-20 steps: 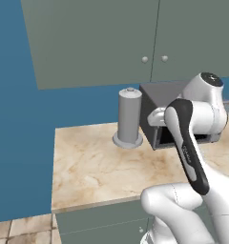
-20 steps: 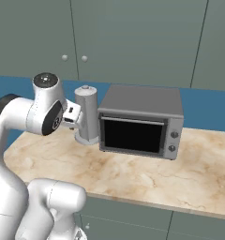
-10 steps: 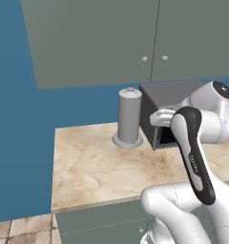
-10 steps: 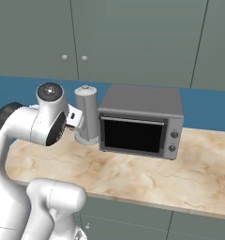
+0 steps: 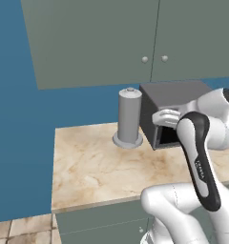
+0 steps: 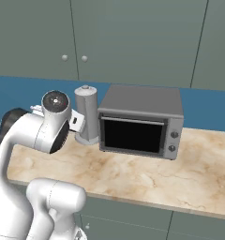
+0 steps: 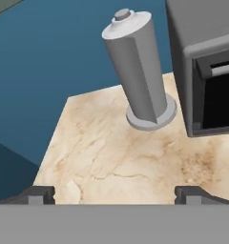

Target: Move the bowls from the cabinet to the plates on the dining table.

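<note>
Grey-green cabinet, doors shut, contents hidden

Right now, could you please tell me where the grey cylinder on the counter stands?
The grey cylinder stands upright on the marble counter, just left of the toaster oven in the right base view, below the cabinet knobs.

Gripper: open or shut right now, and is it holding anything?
Gripper: open, jaws spread wide, holding nothing; it hangs above the marble counter near the grey cylinder.
</note>
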Available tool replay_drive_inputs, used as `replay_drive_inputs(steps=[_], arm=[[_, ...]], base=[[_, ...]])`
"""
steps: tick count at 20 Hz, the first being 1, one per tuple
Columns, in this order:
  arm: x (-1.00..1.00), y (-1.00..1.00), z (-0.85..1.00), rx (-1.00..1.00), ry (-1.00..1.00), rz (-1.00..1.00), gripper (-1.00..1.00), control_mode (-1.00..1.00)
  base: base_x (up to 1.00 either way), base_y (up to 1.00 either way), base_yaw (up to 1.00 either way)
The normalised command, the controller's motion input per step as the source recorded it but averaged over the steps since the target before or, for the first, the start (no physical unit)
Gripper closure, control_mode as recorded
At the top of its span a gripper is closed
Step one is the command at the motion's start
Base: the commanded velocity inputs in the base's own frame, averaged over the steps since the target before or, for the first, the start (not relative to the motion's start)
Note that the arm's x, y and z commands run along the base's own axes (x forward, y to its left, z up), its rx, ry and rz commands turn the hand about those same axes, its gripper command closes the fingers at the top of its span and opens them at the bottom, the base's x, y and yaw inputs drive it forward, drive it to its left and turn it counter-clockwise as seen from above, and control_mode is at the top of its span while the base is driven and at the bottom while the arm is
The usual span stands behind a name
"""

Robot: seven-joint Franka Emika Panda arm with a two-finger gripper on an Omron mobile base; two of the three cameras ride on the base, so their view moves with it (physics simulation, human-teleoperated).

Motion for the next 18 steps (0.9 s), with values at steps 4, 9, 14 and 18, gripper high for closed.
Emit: replay_drive_inputs(steps=[4,9,14,18], arm=[[-0.01,0.03,0.04,0.03,-0.05,0.0,-1.0,-1.0],[0.0,0.47,0.5,-0.08,-0.01,-0.01,-1.0,-1.0],[-0.01,0.12,0.52,-0.09,0.0,0.0,-1.0,-1.0],[-0.06,0.0,0.22,-0.09,0.03,0.0,-1.0,-1.0]], base=[[0.0,0.0,0.0],[0.0,0.0,0.0],[0.0,0.0,0.0],[0.0,0.0,0.0]])
